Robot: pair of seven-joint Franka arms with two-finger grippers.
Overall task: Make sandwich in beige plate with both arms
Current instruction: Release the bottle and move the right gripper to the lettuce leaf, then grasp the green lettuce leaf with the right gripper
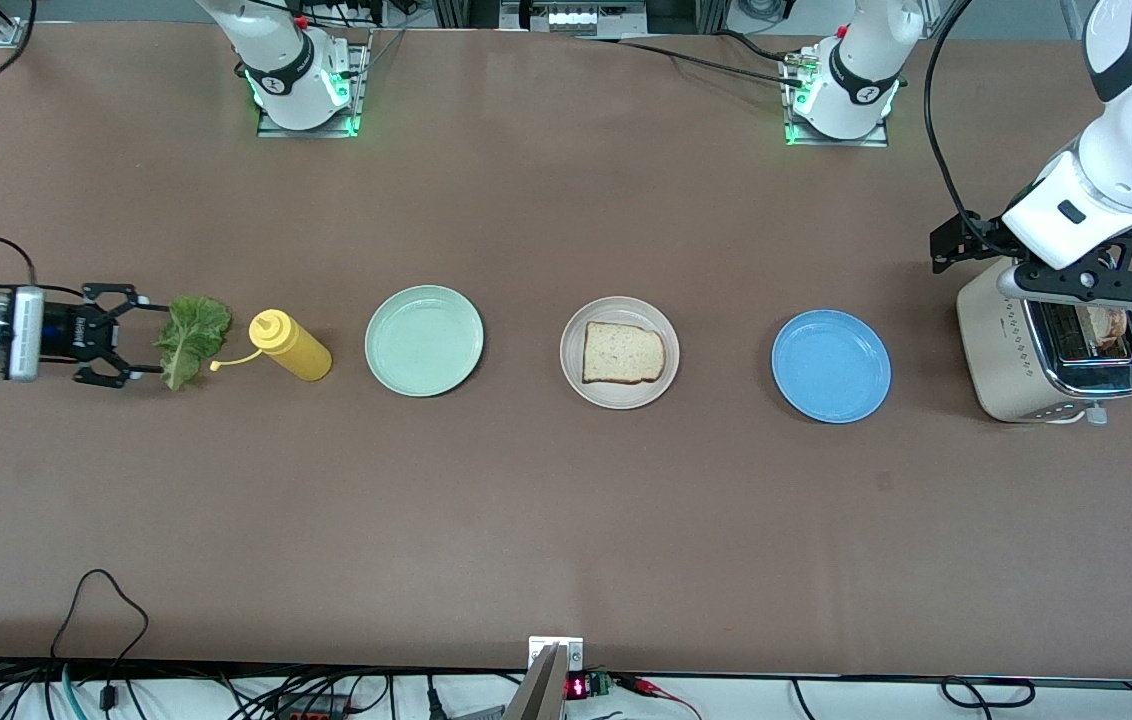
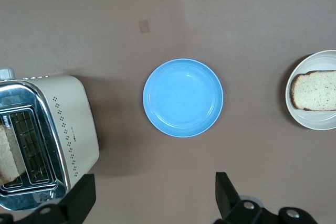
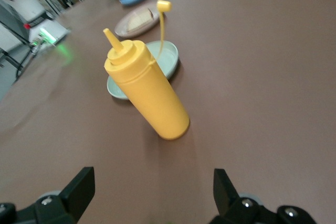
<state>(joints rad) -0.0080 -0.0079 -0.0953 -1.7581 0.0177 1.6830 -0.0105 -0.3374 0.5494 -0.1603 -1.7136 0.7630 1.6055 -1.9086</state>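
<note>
A single slice of bread [image 1: 623, 352] lay flat on the beige plate [image 1: 572, 372], which sat on the table [image 1: 566, 520] midway between the two end effectors, well apart from each. The lettuce leaf [image 1: 190, 340] lay on the table right at the fingertips of the right end effector [image 1: 133, 334], whose fingers were spread wide and pinched nothing. Just past the leaf stood a yellow squeeze bottle [image 1: 290, 345] with its cap off on a tether, then a mint-green plate [image 1: 424, 340]. The left end effector [image 1: 1086, 285] hung over a toaster [image 1: 1021, 350], fingers spread and empty; a second slice [image 2: 7, 155] stood in a toaster slot. A blue plate [image 1: 831, 365] lay between toaster and beige plate.
</note>
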